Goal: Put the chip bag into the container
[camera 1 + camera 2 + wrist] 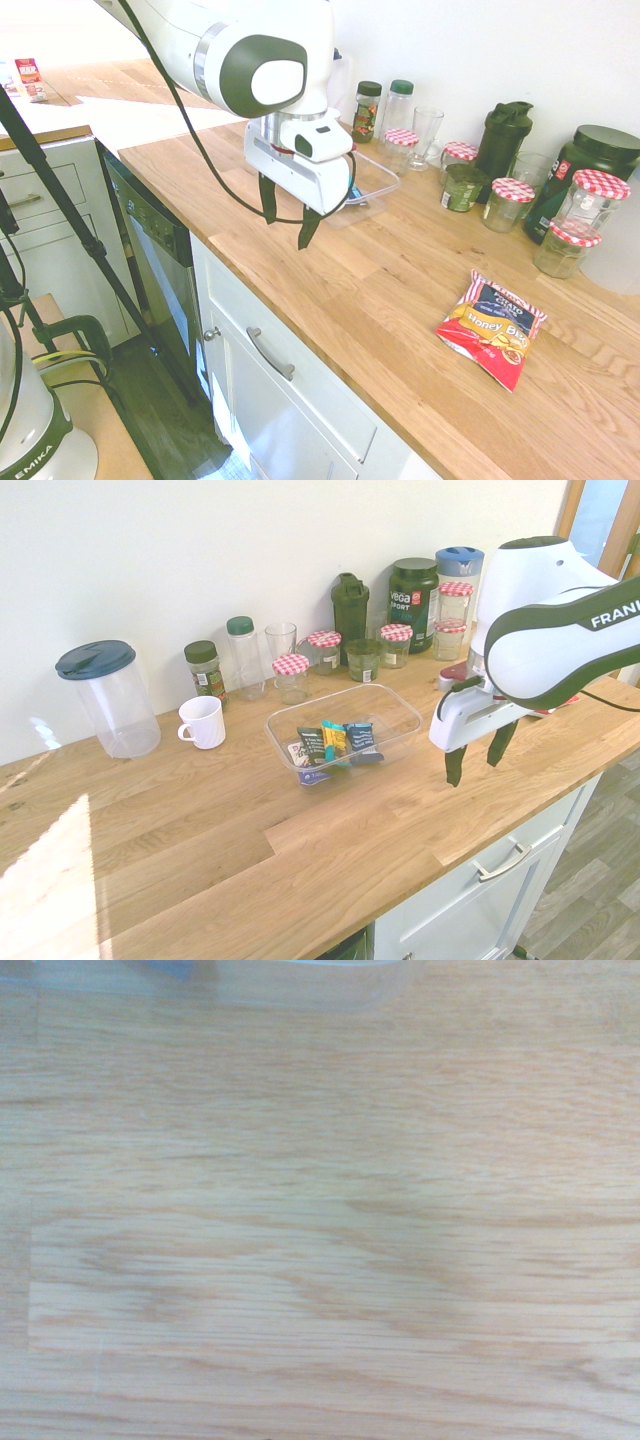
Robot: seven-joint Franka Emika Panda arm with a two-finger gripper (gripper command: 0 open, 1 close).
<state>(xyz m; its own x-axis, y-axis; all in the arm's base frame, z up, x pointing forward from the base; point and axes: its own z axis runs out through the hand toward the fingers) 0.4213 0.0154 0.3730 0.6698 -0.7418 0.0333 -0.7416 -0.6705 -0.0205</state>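
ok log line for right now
gripper: open, empty | chip bag: on counter, outside container | container: holding small snacks

- A kitchen, by its wooden countertop (pixel 400 300) over white cabinets (pixel 285 400), six o'clock in the first exterior view
- Built-in dishwasher (pixel 150 250), nine o'clock there
- White mug (pixel 205 724), nine o'clock in the second

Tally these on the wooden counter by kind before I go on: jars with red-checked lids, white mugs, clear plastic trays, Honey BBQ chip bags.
Jars with red-checked lids: 5
White mug: 1
Clear plastic tray: 1
Honey BBQ chip bag: 1
Total: 8
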